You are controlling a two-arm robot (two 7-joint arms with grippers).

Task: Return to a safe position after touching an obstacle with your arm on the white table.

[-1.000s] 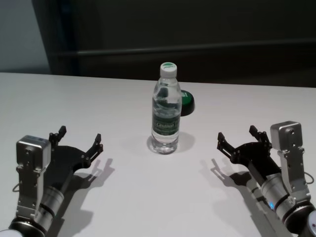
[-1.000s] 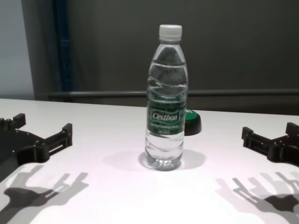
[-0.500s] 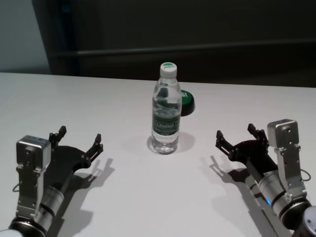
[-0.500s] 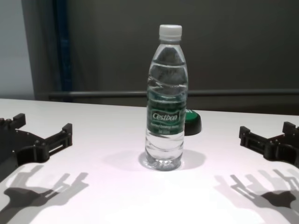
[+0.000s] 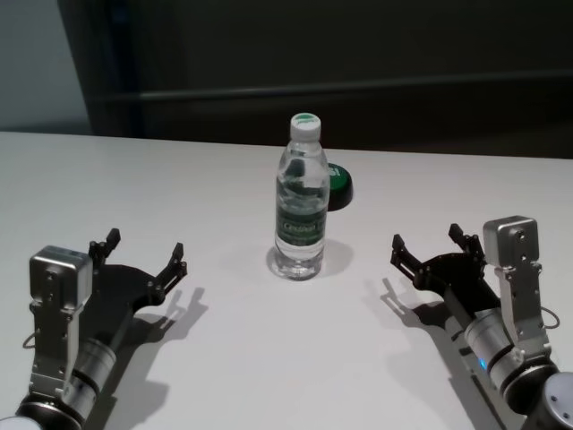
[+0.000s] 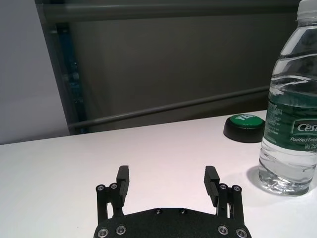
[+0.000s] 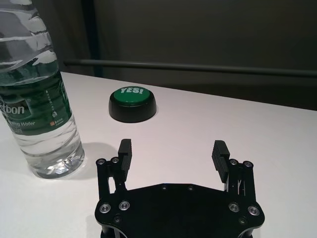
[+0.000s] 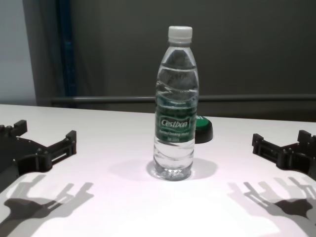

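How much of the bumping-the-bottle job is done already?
Hard to say if the touch has happened: the water bottle stands upright on the white table. Right now the left gripper and right gripper sit open on either side of it, clear of it, holding nothing. That looks like a safe position, but probably most is left.

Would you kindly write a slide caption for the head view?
Upright water bottle on the white table, green button behind it, open left gripper and right gripper flanking.
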